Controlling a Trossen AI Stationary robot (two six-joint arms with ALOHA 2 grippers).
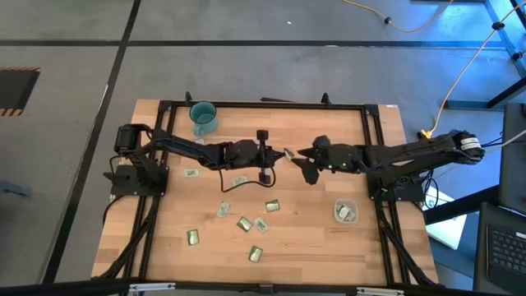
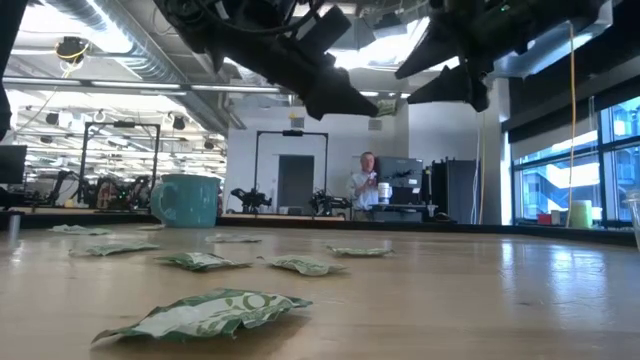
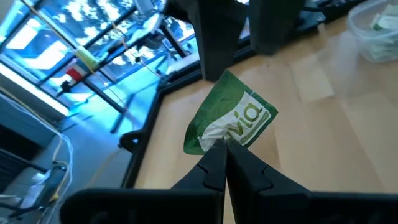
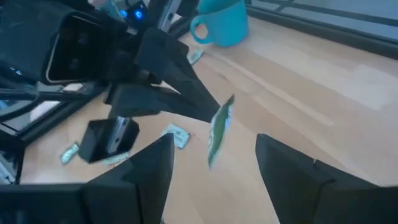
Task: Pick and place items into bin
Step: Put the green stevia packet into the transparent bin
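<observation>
A green foil packet [image 3: 236, 118] is in my left gripper [image 3: 222, 152], shut on it above the middle of the table [image 1: 282, 154]. My right gripper [image 4: 214, 142] faces it from the table's right side [image 1: 301, 156], open. Its two fingers stand apart on either side of the packet [image 4: 219, 130] without touching it. Several more packets lie flat on the wood, such as one [image 1: 239, 181] and another [image 1: 256, 253]. The clear bin [image 1: 345, 211] stands near the right arm's base with packets inside it. My left gripper pinches the packet between its two fingertips at its lower edge [image 3: 214, 142]. The fingers [image 4: 186, 106] lie level and point toward the table's right side. The packet is lifted clear of the table and sticks out beyond the fingertips, edge-on toward my right gripper.
A teal mug [image 1: 203, 117] stands near the far-left corner of the table. A black upright part [image 1: 263, 156] sits on my left wrist. Loose packets spread over the near half [image 2: 205, 312]. A person [image 2: 366, 185] stands far off in the room.
</observation>
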